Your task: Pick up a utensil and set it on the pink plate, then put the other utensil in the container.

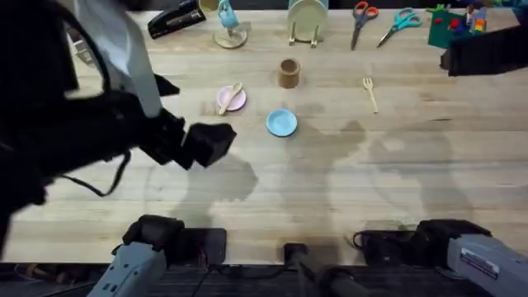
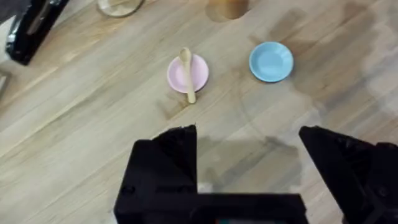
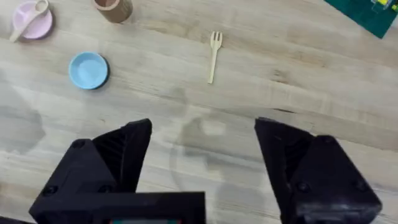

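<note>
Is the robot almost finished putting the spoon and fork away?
About halfway. Done: the small pale wooden spoon lies across the small round pink plate. In hand: nothing; the left gripper and right gripper both have open, empty jaws. Left: the small pale wooden fork lies on the wooden table, apart from the brown cylindrical container it must go into.

I see a pale wooden spoon (image 1: 230, 94) on the pale pink plate (image 1: 233, 101), and a light blue plate (image 1: 281, 123) near it. The container (image 1: 288, 73) is cork brown, the fork (image 1: 370, 92) pale wood. My table (image 1: 346, 181) is light, streaky wood grain. Both pairs of fingers (image 2: 165, 168) (image 3: 106, 168) look matte black.
</note>
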`<state>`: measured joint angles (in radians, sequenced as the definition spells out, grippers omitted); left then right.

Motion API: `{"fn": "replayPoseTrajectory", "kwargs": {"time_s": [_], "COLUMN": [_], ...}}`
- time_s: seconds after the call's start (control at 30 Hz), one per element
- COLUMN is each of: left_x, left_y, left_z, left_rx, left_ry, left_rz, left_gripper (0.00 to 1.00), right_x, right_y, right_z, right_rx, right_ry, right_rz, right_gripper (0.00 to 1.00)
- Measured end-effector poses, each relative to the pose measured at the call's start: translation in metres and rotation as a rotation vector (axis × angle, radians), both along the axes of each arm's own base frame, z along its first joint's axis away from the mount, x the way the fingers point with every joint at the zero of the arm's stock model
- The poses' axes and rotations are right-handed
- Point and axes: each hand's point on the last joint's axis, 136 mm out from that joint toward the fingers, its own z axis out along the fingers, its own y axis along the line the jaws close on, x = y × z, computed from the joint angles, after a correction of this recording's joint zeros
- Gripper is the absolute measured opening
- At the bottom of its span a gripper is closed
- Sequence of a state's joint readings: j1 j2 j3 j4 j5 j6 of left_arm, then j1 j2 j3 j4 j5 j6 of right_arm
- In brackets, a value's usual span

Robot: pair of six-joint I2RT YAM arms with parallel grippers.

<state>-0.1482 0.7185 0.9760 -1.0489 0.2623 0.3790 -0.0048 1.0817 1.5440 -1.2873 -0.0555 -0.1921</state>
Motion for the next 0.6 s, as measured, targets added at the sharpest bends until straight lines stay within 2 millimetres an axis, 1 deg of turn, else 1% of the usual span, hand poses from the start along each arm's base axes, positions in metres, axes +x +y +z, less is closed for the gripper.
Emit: {"fn": "replayPoseTrajectory", "kwargs": {"time_s": [0.1, 0.3, 0.43, 0.5, 0.6], "left_x": [-0.002, 0.008, 0.008, 0.009, 0.012], "left_y": [-0.004, -0.021, -0.026, -0.027, -0.028], "left_z": [-0.015, -0.038, -0.054, -0.058, -0.057], "left_rx": [-0.011, -0.079, -0.099, -0.105, -0.108], "left_ry": [0.008, -0.007, 0.007, 0.009, -0.006], "left_rz": [-0.022, -0.092, -0.114, -0.119, -0.122], "left_gripper": [0.993, 0.993, 0.993, 0.993, 0.993], "right_x": [0.0, 0.0, 0.0, 0.0, 0.0], "right_y": [0.0, 0.0, 0.0, 0.0, 0.0], "right_z": [0.0, 0.0, 0.0, 0.0, 0.0], "right_rx": [0.0, 0.0, 0.0, 0.0, 0.0], "right_ry": [0.0, 0.0, 0.0, 0.0, 0.0], "right_rz": [0.0, 0.0, 0.0, 0.0, 0.0], "right_gripper": [0.996, 0.996, 0.996, 0.996, 0.996]}}
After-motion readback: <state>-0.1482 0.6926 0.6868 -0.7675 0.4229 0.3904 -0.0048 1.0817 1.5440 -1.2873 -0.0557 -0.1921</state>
